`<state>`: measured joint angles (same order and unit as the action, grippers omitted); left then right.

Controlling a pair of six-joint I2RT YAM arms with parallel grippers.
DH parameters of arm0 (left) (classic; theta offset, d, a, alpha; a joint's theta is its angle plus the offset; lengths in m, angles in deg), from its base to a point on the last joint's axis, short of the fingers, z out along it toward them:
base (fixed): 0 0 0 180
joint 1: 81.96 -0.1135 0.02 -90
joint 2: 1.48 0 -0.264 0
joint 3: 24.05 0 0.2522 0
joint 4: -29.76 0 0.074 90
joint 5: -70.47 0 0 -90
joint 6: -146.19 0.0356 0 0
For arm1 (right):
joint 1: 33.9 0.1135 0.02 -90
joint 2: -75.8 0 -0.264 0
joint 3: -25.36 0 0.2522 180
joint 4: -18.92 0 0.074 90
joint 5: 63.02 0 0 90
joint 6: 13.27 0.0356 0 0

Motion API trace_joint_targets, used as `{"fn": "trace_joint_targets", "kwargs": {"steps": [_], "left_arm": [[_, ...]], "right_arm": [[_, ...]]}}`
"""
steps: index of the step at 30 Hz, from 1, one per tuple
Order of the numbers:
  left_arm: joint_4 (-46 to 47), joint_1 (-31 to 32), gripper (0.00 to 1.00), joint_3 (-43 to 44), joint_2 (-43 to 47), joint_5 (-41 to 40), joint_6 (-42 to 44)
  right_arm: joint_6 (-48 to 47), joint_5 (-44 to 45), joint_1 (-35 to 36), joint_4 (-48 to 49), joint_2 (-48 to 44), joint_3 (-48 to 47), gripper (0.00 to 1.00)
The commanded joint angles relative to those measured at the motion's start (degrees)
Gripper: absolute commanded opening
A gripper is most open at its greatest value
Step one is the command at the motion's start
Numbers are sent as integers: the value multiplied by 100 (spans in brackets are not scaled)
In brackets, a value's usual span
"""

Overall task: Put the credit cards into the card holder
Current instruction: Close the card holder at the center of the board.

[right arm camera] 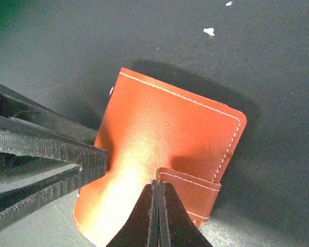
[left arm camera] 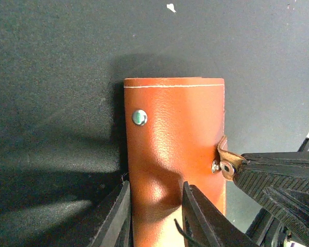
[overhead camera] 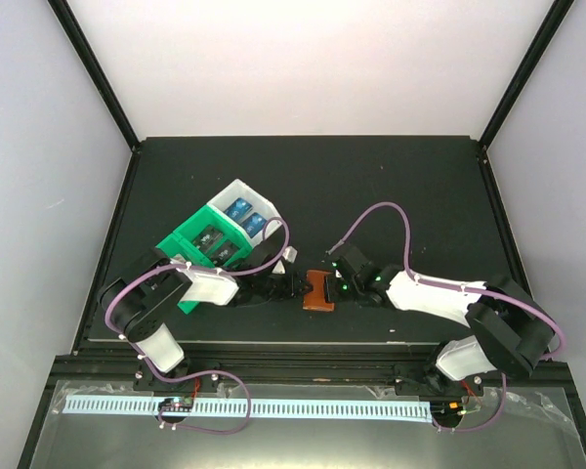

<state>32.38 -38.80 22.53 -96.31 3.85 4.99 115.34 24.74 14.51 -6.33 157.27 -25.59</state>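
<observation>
The brown leather card holder [overhead camera: 320,290] lies folded on the black mat between both arms. My left gripper [overhead camera: 295,285] has closed in on its near end. In the left wrist view one finger [left arm camera: 118,213] sits against the holder's [left arm camera: 175,128] left edge and the other presses on its dented face. My right gripper [right arm camera: 158,182] is shut on the tip of the snap tab [right arm camera: 193,193], and the snap's two metal halves show apart [left arm camera: 220,166]. Blue credit cards [overhead camera: 246,215] and black ones [overhead camera: 213,244] sit in the tray, away from both grippers.
The green-and-white tray [overhead camera: 176,241] stands just behind my left forearm and wrist. A purple cable [overhead camera: 391,210] loops above the right arm. The raised rim of the mat [overhead camera: 303,140] bounds the work area at the front.
</observation>
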Motion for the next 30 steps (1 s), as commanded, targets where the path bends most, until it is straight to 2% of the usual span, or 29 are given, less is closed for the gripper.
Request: {"fn": "trace_joint_targets", "kwargs": {"steps": [1, 12, 20, 30], "left_arm": [[-469, 79, 30, -341, -226, -250, 55], [-628, 79, 29, -382, 61, -72, 347], [-613, 79, 28, -473, 148, -61, 356], [-401, 79, 26, -518, 79, 17, 238]], "right_arm": [[-561, -12, 25, -435, -40, -250, 1], [-986, -420, -20, -1198, 419, -896, 1], [-1136, -85, -19, -1823, 506, -1119, 1], [-1281, -158, -21, -1835, 780, -1226, 1]]}}
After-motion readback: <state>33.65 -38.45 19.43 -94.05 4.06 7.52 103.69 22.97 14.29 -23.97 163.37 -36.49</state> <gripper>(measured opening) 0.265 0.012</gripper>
